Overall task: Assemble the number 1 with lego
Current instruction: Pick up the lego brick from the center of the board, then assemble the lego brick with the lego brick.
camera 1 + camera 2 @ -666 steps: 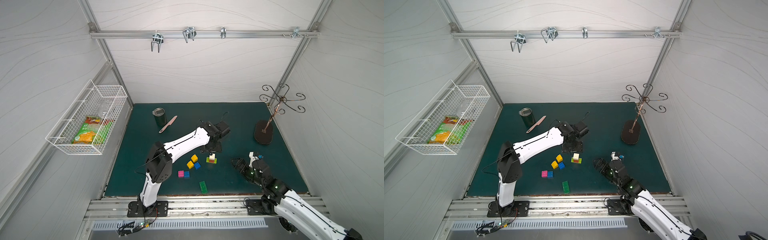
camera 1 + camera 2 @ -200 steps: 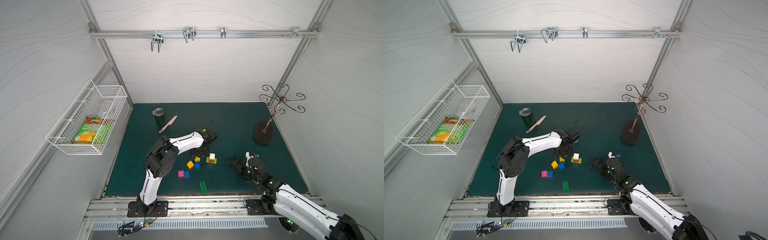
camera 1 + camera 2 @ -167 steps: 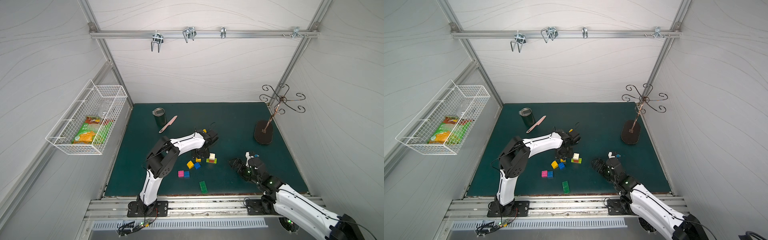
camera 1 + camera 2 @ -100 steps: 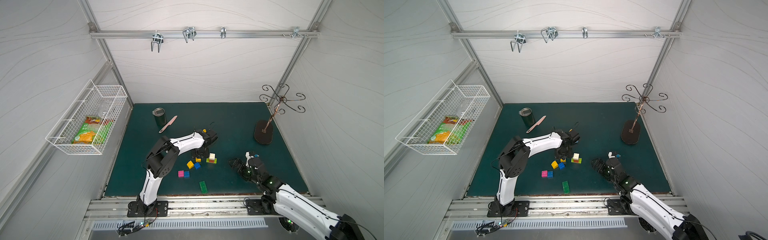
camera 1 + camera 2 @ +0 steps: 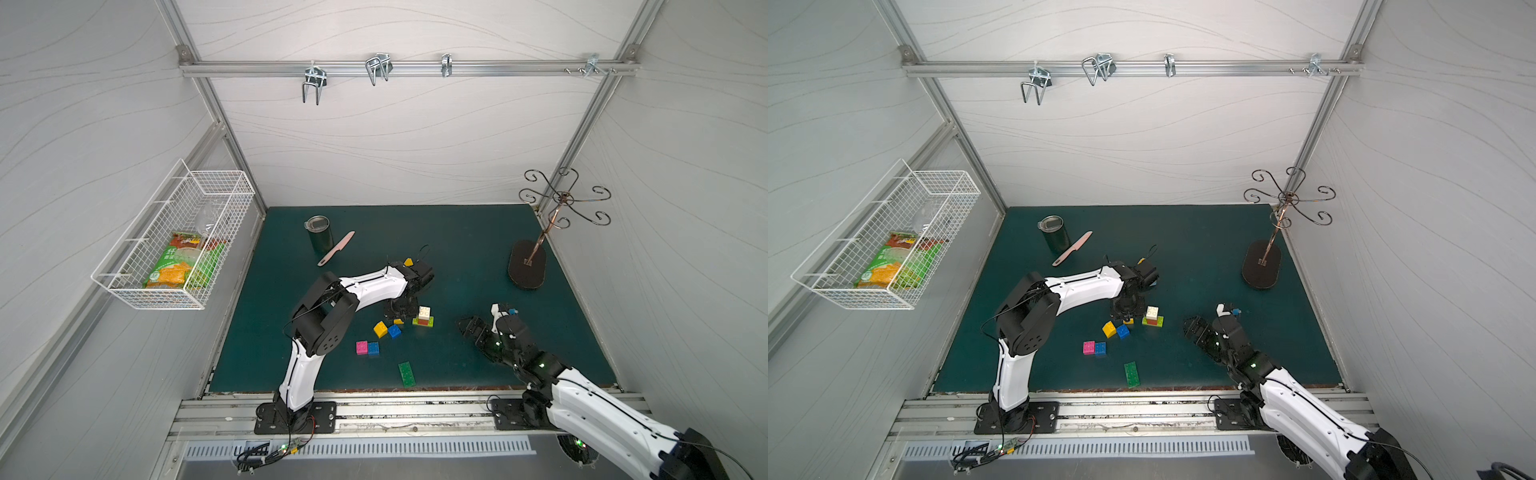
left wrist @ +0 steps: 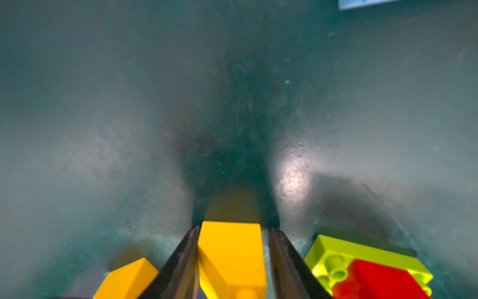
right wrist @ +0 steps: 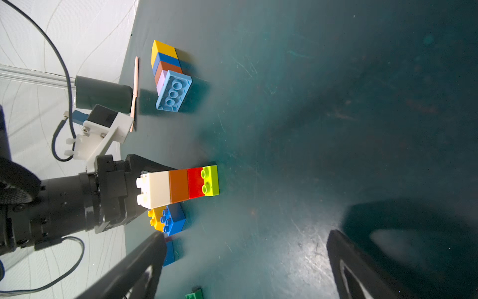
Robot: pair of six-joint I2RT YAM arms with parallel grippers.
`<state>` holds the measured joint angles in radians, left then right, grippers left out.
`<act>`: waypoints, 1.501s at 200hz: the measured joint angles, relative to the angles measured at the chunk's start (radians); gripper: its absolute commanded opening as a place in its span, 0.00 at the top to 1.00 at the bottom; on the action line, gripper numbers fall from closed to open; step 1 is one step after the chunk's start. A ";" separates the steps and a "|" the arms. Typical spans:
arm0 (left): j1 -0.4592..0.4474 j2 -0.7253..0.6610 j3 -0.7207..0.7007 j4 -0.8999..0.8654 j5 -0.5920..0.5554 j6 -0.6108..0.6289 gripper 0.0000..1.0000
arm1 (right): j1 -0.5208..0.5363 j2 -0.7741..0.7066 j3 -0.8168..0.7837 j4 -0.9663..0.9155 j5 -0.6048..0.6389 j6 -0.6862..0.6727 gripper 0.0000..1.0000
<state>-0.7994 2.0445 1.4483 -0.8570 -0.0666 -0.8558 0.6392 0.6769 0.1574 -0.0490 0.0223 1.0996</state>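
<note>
A small yellow lego brick point(image 6: 232, 259) rests on the green mat, just left of the upright stack in both top views. My left gripper point(image 6: 234, 229) points down over it point(image 5: 398, 321) and is shut on its sides. The upright stack point(image 5: 424, 316) point(image 7: 178, 186) is white, orange and red on a lime base. A second stack point(image 7: 168, 75), yellow to light blue, lies on its side farther back. My right gripper point(image 7: 247, 236) stands open and empty over bare mat, right of the stack point(image 5: 1196, 328).
Loose bricks lie toward the front: yellow point(image 5: 380, 328), blue point(image 5: 394, 331), pink point(image 5: 361, 347), another blue point(image 5: 373, 348) and a long green one point(image 5: 407, 374). A dark tumbler point(image 5: 320, 235) and pink knife point(image 5: 336, 248) sit at the back left, a hook stand point(image 5: 527, 270) at the right.
The left gripper has come down from above the upright stack to the yellow brick beside it, and its jaws have closed in on the brick. The right arm has shifted slightly to the left.
</note>
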 measured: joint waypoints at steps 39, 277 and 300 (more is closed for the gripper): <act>0.000 -0.004 -0.003 0.001 0.000 0.016 0.74 | 0.000 0.002 0.000 0.000 0.000 0.000 0.01; -0.067 -0.074 0.388 -0.329 -0.047 0.148 0.91 | 0.000 0.042 0.001 0.000 -0.005 0.000 0.01; -0.112 -0.073 0.432 -0.333 -0.027 0.157 0.91 | 0.000 0.032 0.001 -0.001 -0.005 0.000 0.01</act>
<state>-0.9112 1.9717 1.8805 -1.1896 -0.0937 -0.6991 0.6392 0.7094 0.1581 -0.0502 0.0174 1.0996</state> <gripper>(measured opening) 0.351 0.991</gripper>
